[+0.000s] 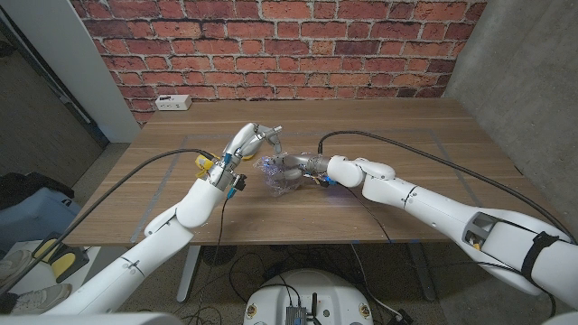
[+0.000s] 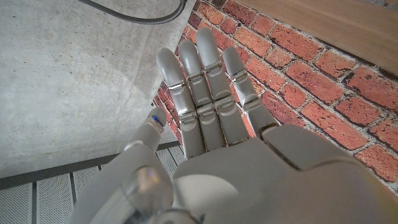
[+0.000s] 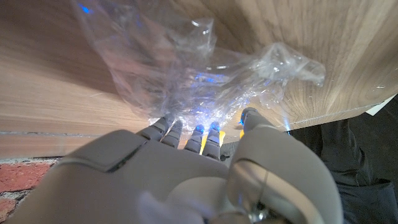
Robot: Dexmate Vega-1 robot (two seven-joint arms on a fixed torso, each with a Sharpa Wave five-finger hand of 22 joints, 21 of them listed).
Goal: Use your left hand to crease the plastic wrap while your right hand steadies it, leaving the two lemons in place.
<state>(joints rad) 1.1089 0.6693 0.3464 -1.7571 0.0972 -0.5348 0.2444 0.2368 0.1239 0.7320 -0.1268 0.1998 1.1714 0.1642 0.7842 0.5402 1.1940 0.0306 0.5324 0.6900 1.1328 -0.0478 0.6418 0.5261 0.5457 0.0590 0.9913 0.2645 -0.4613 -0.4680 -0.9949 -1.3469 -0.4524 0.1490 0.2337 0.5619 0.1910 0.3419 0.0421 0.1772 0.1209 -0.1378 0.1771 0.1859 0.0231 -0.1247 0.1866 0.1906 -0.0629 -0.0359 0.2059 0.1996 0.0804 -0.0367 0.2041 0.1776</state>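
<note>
Raised above the table with fingers extended and close together, the left hand (image 1: 250, 141) is seen holding nothing; in the left wrist view its straight fingers (image 2: 199, 93) point at the brick wall (image 2: 323, 68), clear of any object. The crumpled plastic wrap (image 1: 282, 174) lies near the middle of the wooden table (image 1: 424, 135), slightly toward the front edge, just beside and below the left hand's fingertips. The right hand (image 1: 312, 166) is laid on the wrap's right side, and in the right wrist view its fingertips (image 3: 186, 129) are pressed into the bunched film (image 3: 186, 68), so the wrap is judged to be pinned rather than gripped. Lemons cannot be made out in the wrap; whether the yellow glints by the right fingertips belong to them cannot be told.

Several risks are judged from here. The film could be dragged across the table if the left hand descends off-centre or sweeps sideways. Any fruit underneath could be rolled by too heavy a press. The clinging film could also be lifted with the fingers, undoing the crease.
</note>
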